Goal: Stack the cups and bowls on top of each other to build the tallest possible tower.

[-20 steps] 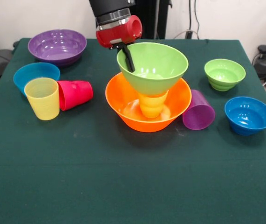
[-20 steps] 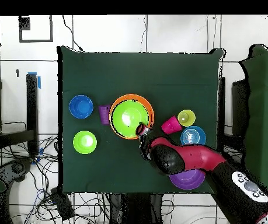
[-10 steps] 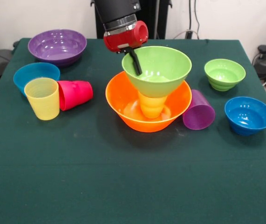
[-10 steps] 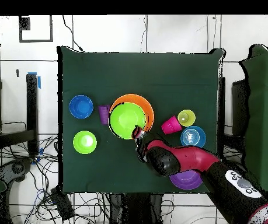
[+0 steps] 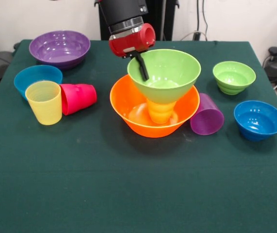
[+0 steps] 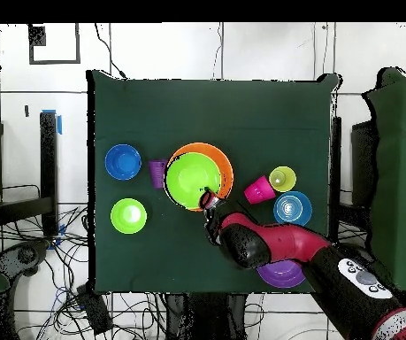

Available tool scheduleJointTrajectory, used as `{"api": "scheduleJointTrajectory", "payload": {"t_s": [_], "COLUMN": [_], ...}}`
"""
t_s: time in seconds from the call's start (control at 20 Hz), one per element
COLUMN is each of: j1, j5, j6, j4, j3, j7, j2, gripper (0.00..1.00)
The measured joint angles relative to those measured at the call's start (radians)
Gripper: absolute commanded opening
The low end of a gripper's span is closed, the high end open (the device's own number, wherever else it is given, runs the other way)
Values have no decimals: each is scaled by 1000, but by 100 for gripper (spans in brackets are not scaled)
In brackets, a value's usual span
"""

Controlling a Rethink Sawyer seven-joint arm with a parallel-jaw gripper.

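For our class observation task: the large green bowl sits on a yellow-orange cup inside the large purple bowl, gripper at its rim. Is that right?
Not quite. The front view shows the large green bowl on the yellow-orange cup inside the large orange bowl, not purple. The gripper is at its rim.

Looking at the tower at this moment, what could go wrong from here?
1. The large green bowl sits on a narrow upright yellow-orange cup inside the orange bowl, so it may tip over.
2. The end effector grips the green bowl's rim at one side; letting go or pulling away might drag the bowl off.
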Motion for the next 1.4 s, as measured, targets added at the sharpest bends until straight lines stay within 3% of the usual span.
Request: {"api": "scheduleJointTrajectory", "payload": {"t_s": [0.65,0.7,1.4], "j1": [7,14,97], "j5": [0,0,1], "j6": [-17,-26,-41], "j4": [0,-1,-2], "j3": [-14,-22,-114], "j7": [0,0,0], "j2": [-1,-1,0], "gripper": [0,100,100]}}
